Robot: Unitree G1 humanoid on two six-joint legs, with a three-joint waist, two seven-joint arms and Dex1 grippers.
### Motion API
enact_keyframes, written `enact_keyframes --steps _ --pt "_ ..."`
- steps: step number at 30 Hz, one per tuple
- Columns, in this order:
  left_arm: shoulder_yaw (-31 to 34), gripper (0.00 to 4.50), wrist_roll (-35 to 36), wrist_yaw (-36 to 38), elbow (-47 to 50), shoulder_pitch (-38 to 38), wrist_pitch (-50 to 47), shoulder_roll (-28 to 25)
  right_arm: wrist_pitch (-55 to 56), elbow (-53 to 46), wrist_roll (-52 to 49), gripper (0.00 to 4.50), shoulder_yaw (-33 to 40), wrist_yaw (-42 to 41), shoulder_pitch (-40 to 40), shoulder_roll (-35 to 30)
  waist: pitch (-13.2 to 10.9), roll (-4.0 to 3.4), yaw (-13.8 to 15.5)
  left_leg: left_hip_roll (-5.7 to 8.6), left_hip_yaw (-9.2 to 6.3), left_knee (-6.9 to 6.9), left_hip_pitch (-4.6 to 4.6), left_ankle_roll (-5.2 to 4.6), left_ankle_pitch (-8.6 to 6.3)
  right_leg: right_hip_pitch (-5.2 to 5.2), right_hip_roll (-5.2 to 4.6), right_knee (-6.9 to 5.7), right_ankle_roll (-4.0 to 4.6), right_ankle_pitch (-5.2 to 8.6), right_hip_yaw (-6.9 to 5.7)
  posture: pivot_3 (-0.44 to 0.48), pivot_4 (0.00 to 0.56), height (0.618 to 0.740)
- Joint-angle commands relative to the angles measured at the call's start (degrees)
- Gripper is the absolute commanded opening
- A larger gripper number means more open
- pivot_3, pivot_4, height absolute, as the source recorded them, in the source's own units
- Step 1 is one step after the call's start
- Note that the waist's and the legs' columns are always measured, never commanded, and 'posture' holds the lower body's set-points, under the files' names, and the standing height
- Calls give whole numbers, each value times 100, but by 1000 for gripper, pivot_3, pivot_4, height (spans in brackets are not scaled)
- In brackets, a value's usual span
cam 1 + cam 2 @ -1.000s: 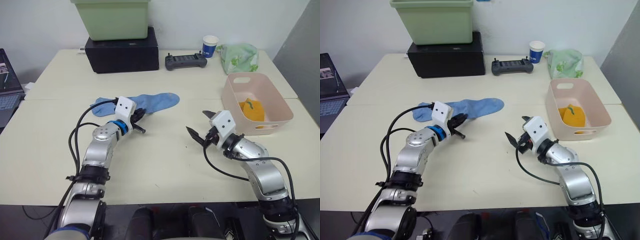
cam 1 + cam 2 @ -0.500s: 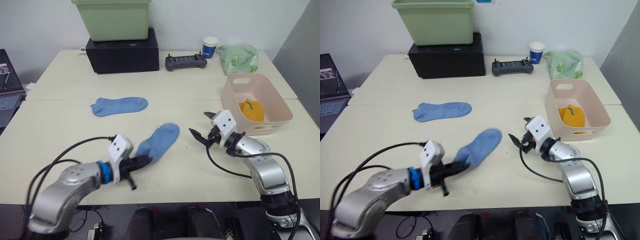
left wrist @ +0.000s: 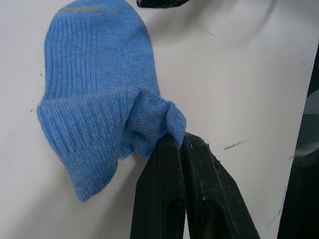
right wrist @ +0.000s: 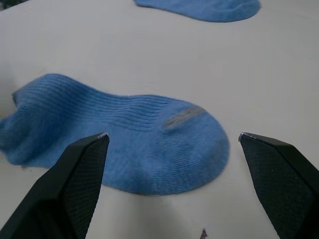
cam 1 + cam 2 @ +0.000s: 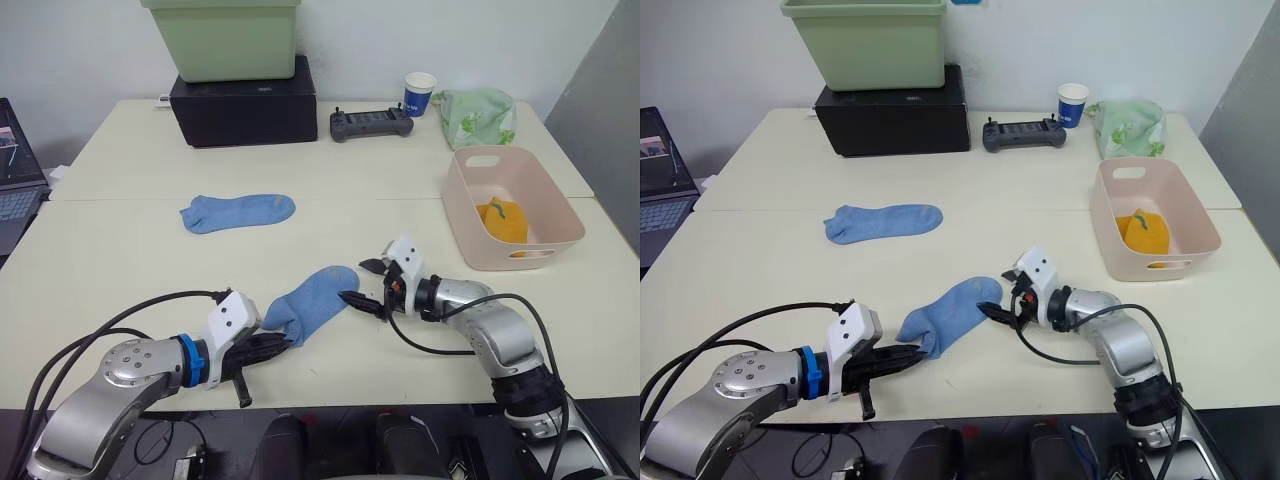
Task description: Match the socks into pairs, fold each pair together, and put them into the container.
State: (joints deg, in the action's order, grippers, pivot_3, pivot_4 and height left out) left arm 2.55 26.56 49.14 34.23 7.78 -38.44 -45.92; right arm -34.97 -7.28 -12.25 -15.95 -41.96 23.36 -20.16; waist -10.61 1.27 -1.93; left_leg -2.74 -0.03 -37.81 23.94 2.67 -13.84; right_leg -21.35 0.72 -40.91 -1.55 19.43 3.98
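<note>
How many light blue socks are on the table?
2: one sock near the front edge, pinched by the left gripper; the other sock lying flat farther back.

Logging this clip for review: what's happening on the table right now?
The left end effector is shut on one light blue sock near the table's front edge, while the right end effector is open at its toe. The second blue sock lies farther back. A mustard-orange sock sits in the pink basket.

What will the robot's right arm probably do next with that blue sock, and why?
Probably ease forward and close on the toe of the near blue sock. The right gripper is open right at that toe, while the left gripper pinches the sock's other end.
</note>
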Motion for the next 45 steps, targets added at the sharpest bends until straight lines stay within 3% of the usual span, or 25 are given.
enact_keyframes --steps 1,13,21,28,33,38,41,45 --pt "42 0 -52 17 60 74 168 -65 360 127 384 4104 -270 50 115 -69 0 0 -2 0 0 0 0 0 0 0 0 0 0 0 0 0 150 740" --pt "14 0 -30 -62 -4 2 235 9 461 -305 442 22 -225 116 -172 -67 0 0 1 0 0 0 1 0 0 1 0 1 0 0 0 0 150 740" --pt "-257 0 531 -165 229 -386 -393 256 608 -254 390 22 89 205 56 -61 0 0 3 3 -1 -1 2 0 0 3 1 1 0 0 -2 0 150 740" --pt "-1329 0 351 -503 -339 -1451 -683 1135 1214 1235 548 22 -240 -256 1008 268 0 1 4 6 -1 -2 2 0 0 2 10 1 0 0 -2 0 150 740" --pt "-1562 0 158 -633 -794 -1758 -416 1572 1479 1808 597 22 -314 -667 1328 309 0 2 5 4 -1 -4 5 0 0 0 9 1 0 -1 0 0 150 740" --pt "-1508 1246 319 -537 -695 -1723 -496 1590 1685 1888 665 0 -200 -665 1286 300 -1 1 4 3 -3 -4 5 0 0 0 9 0 1 -1 -1 0 150 740" --pt "-1340 2259 489 -430 -543 -1678 -578 1424 1465 1648 351 760 46 -665 1168 367 -1 1 4 2 -3 -4 5 1 0 0 8 -1 0 -1 -1 0 150 740" --pt "-869 3541 994 -1 -195 -1470 -793 830 1184 1145 179 2192 313 -596 975 243 -1 1 3 0 -6 -3 5 1 0 0 4 -1 0 -1 -2 0 150 740"
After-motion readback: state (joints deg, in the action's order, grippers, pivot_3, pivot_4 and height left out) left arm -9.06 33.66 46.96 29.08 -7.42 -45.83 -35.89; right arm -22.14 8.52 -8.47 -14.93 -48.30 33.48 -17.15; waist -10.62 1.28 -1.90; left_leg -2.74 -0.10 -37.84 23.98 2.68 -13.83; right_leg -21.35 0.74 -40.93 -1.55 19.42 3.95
